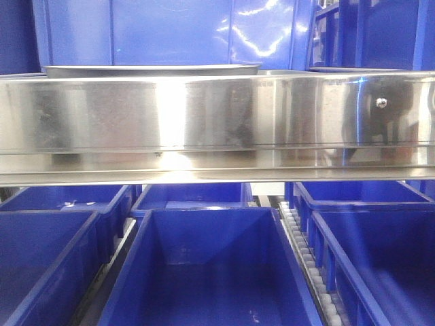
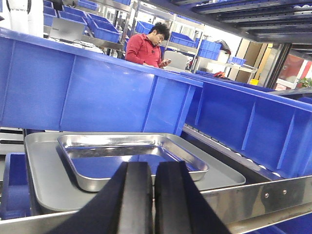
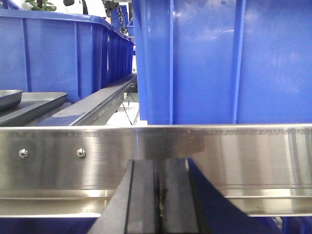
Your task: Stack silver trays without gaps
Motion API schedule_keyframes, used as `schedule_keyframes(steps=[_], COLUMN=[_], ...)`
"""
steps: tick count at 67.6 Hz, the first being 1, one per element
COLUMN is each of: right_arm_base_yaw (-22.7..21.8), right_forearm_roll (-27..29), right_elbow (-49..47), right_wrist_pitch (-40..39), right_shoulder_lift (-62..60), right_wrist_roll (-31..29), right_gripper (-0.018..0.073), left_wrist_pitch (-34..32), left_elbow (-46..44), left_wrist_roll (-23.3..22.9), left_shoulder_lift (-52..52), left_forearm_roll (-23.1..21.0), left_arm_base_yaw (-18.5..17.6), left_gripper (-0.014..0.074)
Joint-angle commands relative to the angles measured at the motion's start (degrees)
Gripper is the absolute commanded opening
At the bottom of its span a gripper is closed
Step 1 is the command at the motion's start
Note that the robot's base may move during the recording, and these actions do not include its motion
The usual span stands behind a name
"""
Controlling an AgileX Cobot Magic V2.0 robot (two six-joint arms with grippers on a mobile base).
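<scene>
Front view: you only get the rim of the silver trays [image 1: 153, 68] peeking over the steel shelf front panel [image 1: 217, 125], with blue bins [image 1: 211, 272] below and one behind; that panel blocks a straight reach in. Left wrist view: smaller tray [image 2: 131, 158] sits inside the larger tray [image 2: 53, 187], skewed and not seated flush. Expect thin stiff steel, light, slick; take it by the rolled rim at an edge, not the floor. Left gripper [image 2: 153, 195] fingers nearly together, holding nothing, low in front of the panel. Blue bin wall [image 2: 97, 92] close behind limits travel. Right wrist view: right gripper [image 3: 158, 195] closed, empty, facing the panel; trays at far left [image 3: 29, 100], well off.
</scene>
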Motion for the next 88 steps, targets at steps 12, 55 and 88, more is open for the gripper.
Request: schedule_keyframes(steps=[12,55,88], right_arm_base_yaw=[-0.08,-0.08,-0.08], right_forearm_roll=[0.1,0.1,0.1], right_elbow=[-0.06,-0.06,-0.06], right_wrist_pitch=[-0.79,-0.79,-0.79], right_shoulder_lift=[-0.49,-0.49,-0.49], right_wrist_roll=[-0.03,-0.03,-0.03], right_gripper=[-0.0017,-0.0017,-0.0017], left_wrist_pitch=[1.16,-3.91,-4.13], left_elbow=[2.36,21.47,21.47], left_wrist_roll=[24.06,32.68,32.92], left_shoulder_lift=[-3.74,-17.36,-17.36], left_forearm_roll=[-14.71,-21.71,-23.28], left_arm_base_yaw=[8.34,26.69,26.69], left_gripper=[0.0013,0.0013,0.0013])
